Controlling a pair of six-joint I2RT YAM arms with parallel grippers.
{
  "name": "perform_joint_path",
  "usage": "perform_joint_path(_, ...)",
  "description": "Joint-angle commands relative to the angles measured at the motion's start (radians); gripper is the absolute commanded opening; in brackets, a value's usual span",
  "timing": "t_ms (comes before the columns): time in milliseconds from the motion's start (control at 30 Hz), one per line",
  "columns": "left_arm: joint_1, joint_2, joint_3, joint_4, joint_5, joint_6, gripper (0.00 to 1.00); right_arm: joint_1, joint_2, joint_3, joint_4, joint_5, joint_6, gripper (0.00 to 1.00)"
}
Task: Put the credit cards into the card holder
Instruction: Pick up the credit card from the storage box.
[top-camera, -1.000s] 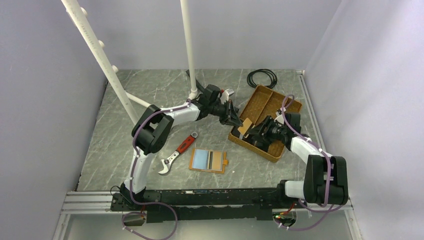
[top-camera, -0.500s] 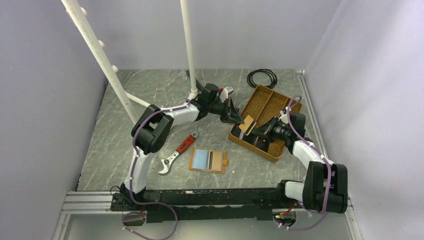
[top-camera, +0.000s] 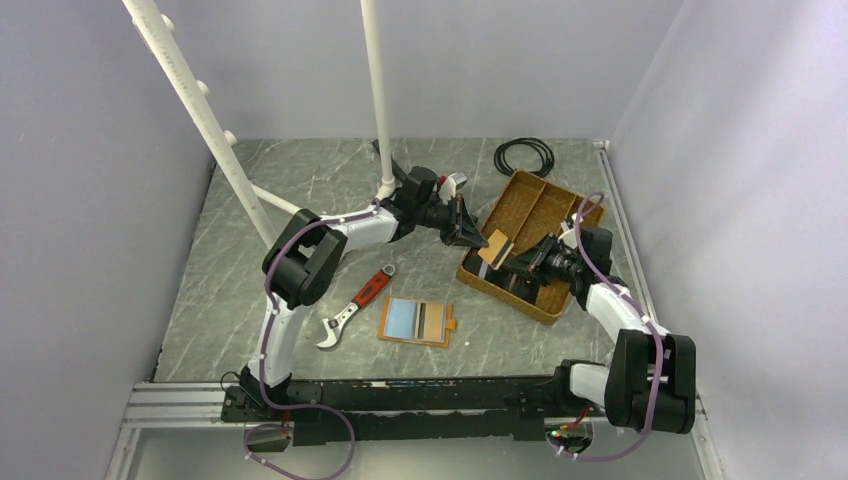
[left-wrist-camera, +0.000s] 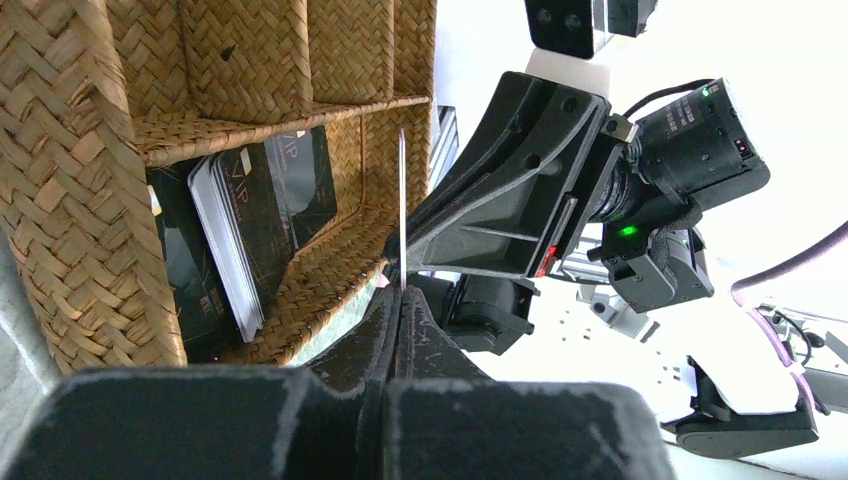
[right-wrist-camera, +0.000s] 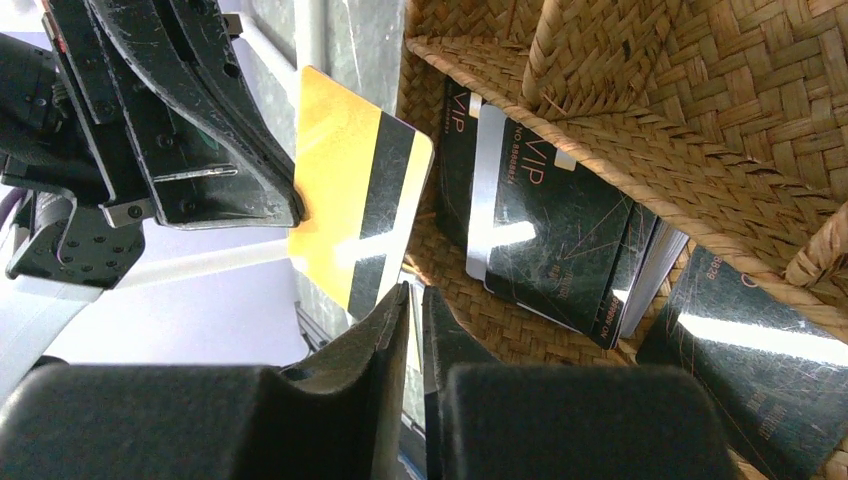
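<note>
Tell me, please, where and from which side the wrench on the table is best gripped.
The wrench is probably best taken by its red handle, from straight above. It lies flat on the table, so the jaws must come down on either side of it. The handle is straight and narrow, with room beside it for the jaws; the silver head is wider and curved.

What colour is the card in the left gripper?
The card is orange-yellow with a black stripe, clearest in the right wrist view.

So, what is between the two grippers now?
A yellow card with a black stripe: the left gripper holds one edge, the right gripper is beside it, not holding it. The right wrist view shows it best.
</note>
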Motion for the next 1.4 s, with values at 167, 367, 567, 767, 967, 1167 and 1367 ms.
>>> perform_joint_path(167, -0.010, -0.047, 0.003, -0.003, 0.007, 0.028, 0.00, -0.005, -0.057, 0.027, 0.013, -0.020, 0.009, 0.14)
perform_joint_path(367, -0.015, -0.042, -0.010, 0.032, 0.016, 0.005, 0.00, -0.005, -0.061, 0.020, 0.028, -0.032, 0.026, 0.20)
perform_joint_path(567, -0.017, -0.050, -0.007, 0.024, 0.012, 0.009, 0.00, -0.005, -0.063, 0.023, 0.017, -0.018, 0.017, 0.29)
perform_joint_path(767, -0.019, -0.052, -0.006, 0.031, 0.012, 0.003, 0.00, -0.004, -0.051, 0.014, 0.013, -0.017, 0.014, 0.32)
perform_joint_path(967, -0.023, -0.052, -0.008, 0.029, 0.012, 0.005, 0.00, -0.002, -0.064, 0.018, 0.034, -0.029, 0.033, 0.32)
perform_joint_path(1167, -0.029, -0.043, -0.004, 0.026, 0.010, 0.008, 0.00, -0.002, -0.084, 0.023, 0.041, -0.036, 0.048, 0.31)
perform_joint_path(1367, -0.029, -0.048, 0.003, -0.028, -0.005, 0.047, 0.00, -0.003, -0.113, 0.032, 0.023, -0.035, 0.056, 0.29)
